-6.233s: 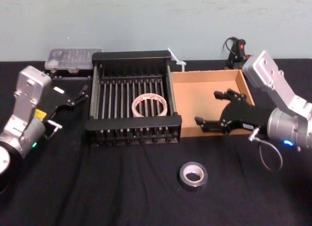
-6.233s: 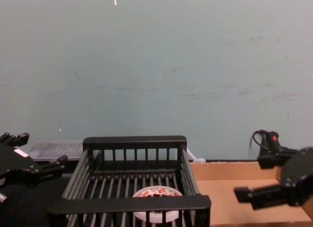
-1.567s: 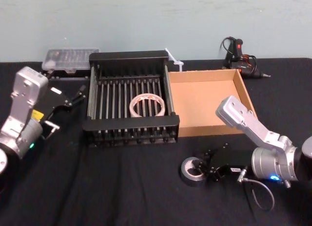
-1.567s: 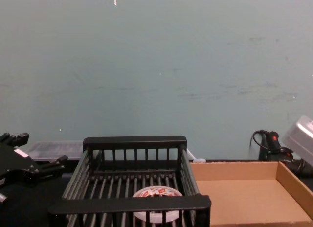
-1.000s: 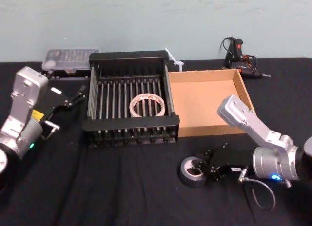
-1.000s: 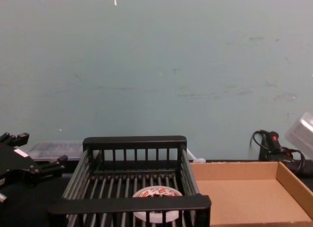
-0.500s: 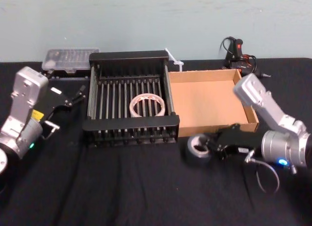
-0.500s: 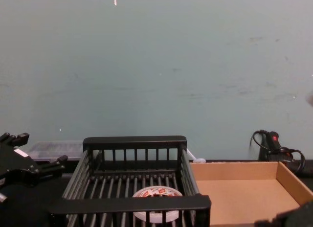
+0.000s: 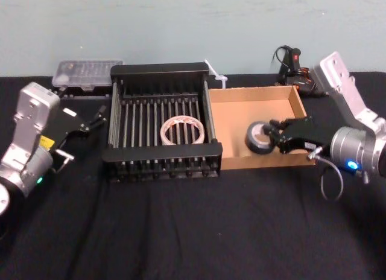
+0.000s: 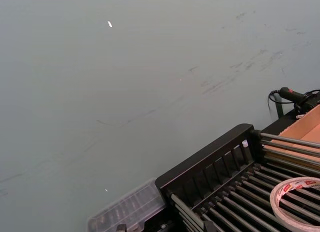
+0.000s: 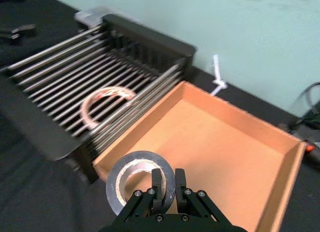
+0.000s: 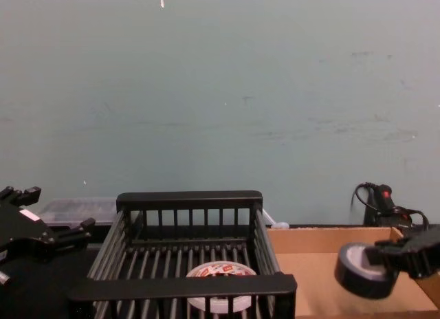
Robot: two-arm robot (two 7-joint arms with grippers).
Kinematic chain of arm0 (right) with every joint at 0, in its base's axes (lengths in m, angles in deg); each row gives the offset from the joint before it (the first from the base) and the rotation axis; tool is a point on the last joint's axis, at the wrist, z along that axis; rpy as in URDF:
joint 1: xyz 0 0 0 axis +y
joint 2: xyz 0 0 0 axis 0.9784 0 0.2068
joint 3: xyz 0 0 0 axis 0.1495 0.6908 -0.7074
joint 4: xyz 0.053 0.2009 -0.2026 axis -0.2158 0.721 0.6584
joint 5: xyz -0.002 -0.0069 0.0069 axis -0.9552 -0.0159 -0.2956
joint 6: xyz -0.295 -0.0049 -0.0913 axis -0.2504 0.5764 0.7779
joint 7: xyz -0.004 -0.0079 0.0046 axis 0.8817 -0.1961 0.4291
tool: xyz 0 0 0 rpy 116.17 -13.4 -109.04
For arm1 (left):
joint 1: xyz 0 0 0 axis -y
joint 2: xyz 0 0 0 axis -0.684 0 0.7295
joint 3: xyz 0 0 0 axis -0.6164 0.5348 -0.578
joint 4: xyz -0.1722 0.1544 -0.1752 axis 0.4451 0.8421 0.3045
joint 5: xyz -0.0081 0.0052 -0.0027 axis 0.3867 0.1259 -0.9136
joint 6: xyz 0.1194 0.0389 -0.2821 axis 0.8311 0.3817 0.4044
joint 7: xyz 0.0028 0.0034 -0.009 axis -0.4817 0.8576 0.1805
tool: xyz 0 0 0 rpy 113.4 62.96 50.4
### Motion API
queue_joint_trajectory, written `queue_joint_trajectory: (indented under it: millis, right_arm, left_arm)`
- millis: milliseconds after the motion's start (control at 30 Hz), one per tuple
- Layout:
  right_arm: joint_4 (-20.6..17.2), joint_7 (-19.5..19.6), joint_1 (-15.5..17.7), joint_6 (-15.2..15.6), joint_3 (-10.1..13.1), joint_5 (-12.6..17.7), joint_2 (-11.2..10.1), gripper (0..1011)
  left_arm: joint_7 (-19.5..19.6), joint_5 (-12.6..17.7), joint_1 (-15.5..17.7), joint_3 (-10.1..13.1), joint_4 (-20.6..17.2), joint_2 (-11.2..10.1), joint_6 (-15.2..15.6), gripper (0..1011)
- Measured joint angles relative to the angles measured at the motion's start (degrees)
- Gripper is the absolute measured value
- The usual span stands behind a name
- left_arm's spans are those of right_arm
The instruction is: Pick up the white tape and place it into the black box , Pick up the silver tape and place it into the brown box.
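While the left gripper (image 9: 98,117) sits at the table's left side, just beside the black box (image 9: 163,69), we see its fingers spread apart with nothing between them. The right gripper (image 9: 272,135) reaches in from the right and is clamped on the silver tape (image 9: 258,139), pinching the roll's wall with one finger inside the core and one outside. We see the roll held on edge, tilted, off the black table (image 9: 181,232), over the near part of the brown box (image 9: 241,114) on the side toward the black box.

From the right wrist, the silver tape (image 11: 117,192) hangs just ahead of the closed fingers (image 11: 158,178), above the near corner of the brown box (image 11: 220,142). From the chest, we find the roll (image 12: 357,271) above the cardboard walls (image 12: 309,240), clear of the floor.

The white tape (image 9: 183,118) lies flat on the bars inside the black box, label up (image 12: 221,269), toward its near right side. The two boxes stand side by side, touching.
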Motion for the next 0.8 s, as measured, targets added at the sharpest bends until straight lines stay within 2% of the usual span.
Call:
queue_joint_trajectory:
  millis: [500,800]
  right_arm:
    - [6.64,2.88,-4.48,1.28,1.45,-3.1,4.64,156]
    - [7.77,2.96,-5.03,1.43,1.84,-3.91,5.56,157]
  left_arm:
    - [0.0,0.0,0.0,0.0,0.0,0.0,0.0,1001]
    - [0.0,0.0,0.0,0.0,0.0,0.0,0.0,1001]
